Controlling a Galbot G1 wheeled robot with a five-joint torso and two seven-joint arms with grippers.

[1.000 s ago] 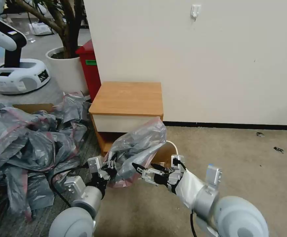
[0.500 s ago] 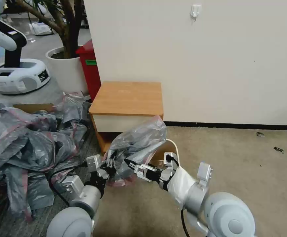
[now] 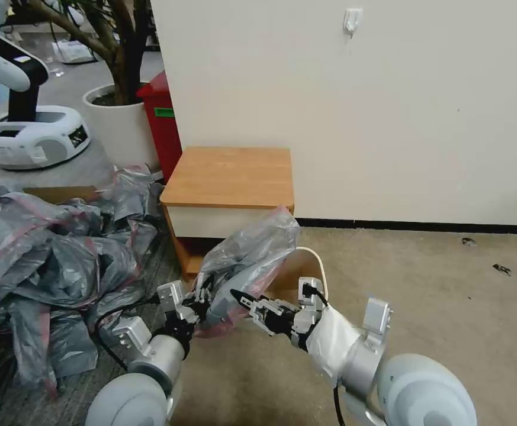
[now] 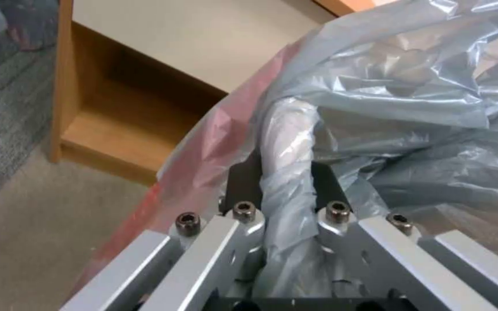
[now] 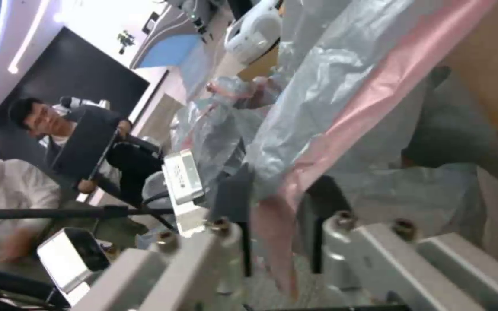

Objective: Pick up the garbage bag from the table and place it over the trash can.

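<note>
Head view: the garbage bag hangs bunched in front of the surface, over the trash can, of which one pale curved piece of rim and a strip of tan wall show; the rest is hidden by the plastic. The left claw is clamped on the bag's left side. The right claw reaches to the pink band at the bag's lower edge; compared with a second ago it has shifted a little to the left, and the bag's top now stands slightly higher against the white drawer front. A heap of grey-pink bags lies on the floor to the left. The green label on the red bin is too small to read.

Left wrist view: the left claw pinches a twisted rope of the garbage bag between its dark fingers, with the surface's open lower shelf behind.

Right wrist view: the right claw stands apart, with the pink band of the garbage bag running between its fingers. Whether the plastic touches them is hard to make out.
</note>
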